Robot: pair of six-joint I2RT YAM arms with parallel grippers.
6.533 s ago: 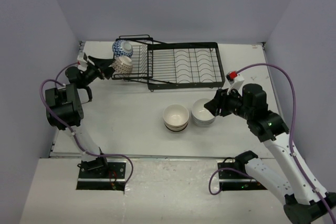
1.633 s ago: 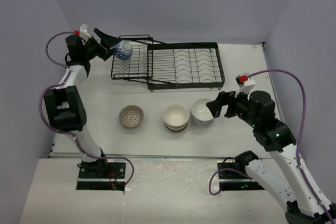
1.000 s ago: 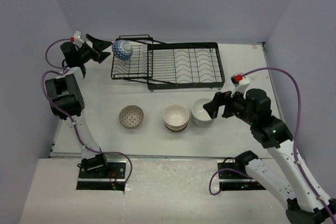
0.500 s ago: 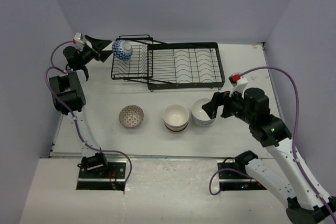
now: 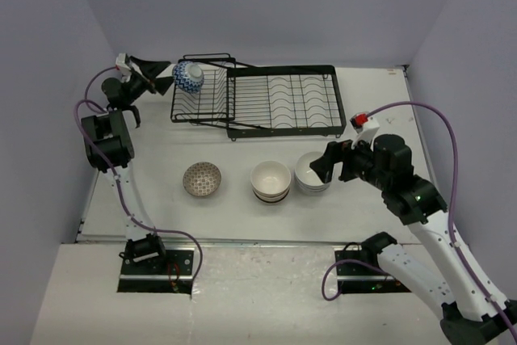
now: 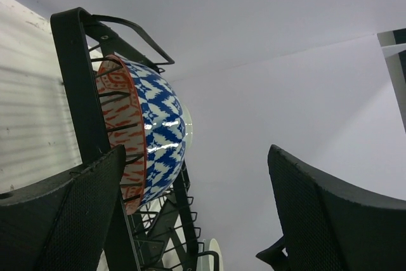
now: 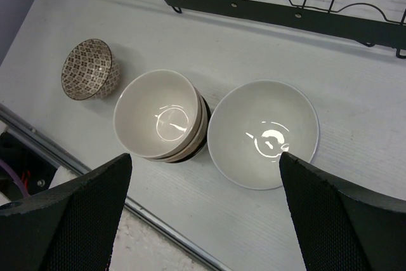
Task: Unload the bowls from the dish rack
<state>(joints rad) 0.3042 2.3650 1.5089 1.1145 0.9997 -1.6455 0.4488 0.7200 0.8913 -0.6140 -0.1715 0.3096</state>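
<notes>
Bowls first, from above: one blue bowl (image 5: 189,76) sits in the small angled end of the rack (image 5: 279,103), tipped on its side. The rest stand on the table (image 5: 161,151) in a row near the front: a brown bowl (image 5: 201,178) on the left, a cream stack (image 5: 271,180) in the middle and a white stack (image 5: 312,172) close beside it on the right. Your left gripper (image 5: 168,71) has its fingers spread just left of the blue bowl. Your right gripper (image 5: 320,169) hangs over the white stack, and you cannot read its fingers from here.

On your left wrist view, the blue bowl (image 6: 155,136) stands on edge among the rack's wires (image 6: 81,87), rim to the left and foot to the right. The fingers (image 6: 70,217) are wide apart. The bowl lies ahead of them, nearer the left one, and you cannot tell whether that finger touches it.

On your right wrist view, the fingers (image 7: 342,220) are spread wide above the table. Between them lie the cream stack (image 7: 158,115), one bowl nested in another, and the white stack (image 7: 263,132) just beside it, neither held. The brown bowl (image 7: 87,68) sits upright farther left, apart from both.
</notes>
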